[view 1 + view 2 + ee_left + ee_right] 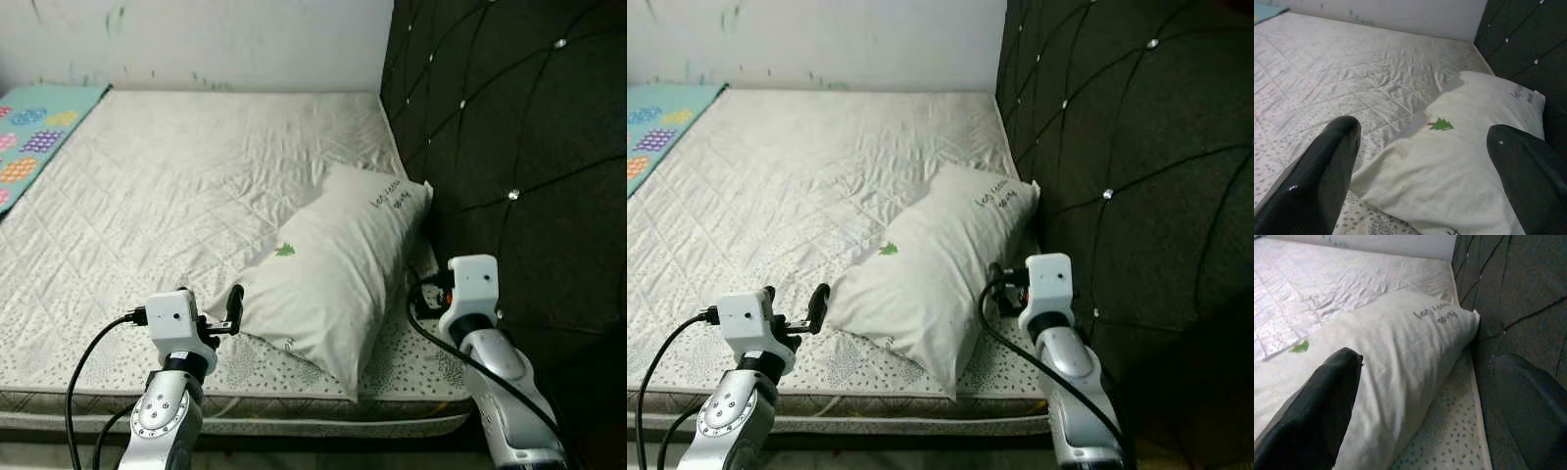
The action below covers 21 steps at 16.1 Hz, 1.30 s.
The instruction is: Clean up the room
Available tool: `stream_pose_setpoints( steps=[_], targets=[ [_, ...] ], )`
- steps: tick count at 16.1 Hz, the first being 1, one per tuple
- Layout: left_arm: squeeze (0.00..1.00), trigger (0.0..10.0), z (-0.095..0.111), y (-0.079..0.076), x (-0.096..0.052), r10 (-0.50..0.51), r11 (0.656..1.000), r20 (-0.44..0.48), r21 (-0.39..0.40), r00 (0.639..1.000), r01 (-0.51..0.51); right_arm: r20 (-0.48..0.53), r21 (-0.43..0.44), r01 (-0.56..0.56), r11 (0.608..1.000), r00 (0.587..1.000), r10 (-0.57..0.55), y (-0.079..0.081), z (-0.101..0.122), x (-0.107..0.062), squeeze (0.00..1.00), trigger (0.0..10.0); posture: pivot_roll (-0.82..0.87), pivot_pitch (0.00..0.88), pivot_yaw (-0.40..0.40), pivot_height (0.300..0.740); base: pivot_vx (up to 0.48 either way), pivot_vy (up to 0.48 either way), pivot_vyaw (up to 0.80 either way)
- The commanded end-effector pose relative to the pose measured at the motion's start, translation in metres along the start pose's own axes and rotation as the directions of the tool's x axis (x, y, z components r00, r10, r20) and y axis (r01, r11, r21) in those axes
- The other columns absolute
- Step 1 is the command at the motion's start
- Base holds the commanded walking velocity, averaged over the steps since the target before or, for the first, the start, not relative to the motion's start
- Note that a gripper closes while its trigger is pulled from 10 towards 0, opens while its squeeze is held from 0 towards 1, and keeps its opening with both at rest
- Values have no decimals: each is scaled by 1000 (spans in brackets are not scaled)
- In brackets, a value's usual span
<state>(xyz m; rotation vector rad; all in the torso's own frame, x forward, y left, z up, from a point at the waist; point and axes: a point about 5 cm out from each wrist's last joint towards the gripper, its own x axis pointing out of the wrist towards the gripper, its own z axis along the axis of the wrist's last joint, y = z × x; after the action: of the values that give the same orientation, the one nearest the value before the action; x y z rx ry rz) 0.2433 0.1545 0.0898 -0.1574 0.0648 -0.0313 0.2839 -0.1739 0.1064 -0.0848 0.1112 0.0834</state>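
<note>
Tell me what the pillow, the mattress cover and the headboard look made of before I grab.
Pillow: soft matte cream cloth, creased, printed with a small green tree. Mattress cover: quilted fabric with diamond stitching and a slight sheen. Headboard: dark tufted upholstery with shiny studs, probably fabric or faux leather.

A home bedroom: a quilted mattress (196, 196) lies against a dark tufted headboard (519, 147), a white pillow (333, 274) lying just beside that headboard.
</note>
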Motion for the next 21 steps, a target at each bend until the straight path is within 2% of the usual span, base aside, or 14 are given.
stream_pose_setpoints(
  steps=[1, 7, 21],
  targets=[
    [0, 10000, 1, -1, -3, -9, 1000, -4, -2, 1000, 9, 0, -13, -14, 1000, 1000, 14, 1, 3, -4, 0, 10000, -64, 149, 19, 740, 0, 0, 0],
    [0, 10000, -1, -1, -14, -1, 1000, -28, -11, 1000, 0, -26, -28, -29, 999, 999, 28, 0, 0, -14, 0, 10000, -61, 197, 14, 740, 0, 0, 0],
    [0, 10000, -1, -2, -14, -5, 1000, -45, -2, 999, 5, -11, -31, -61, 998, 998, 61, 6, 3, -14, 0, 10000, -59, 186, 21, 720, 0, 0, 0]
  ],
)
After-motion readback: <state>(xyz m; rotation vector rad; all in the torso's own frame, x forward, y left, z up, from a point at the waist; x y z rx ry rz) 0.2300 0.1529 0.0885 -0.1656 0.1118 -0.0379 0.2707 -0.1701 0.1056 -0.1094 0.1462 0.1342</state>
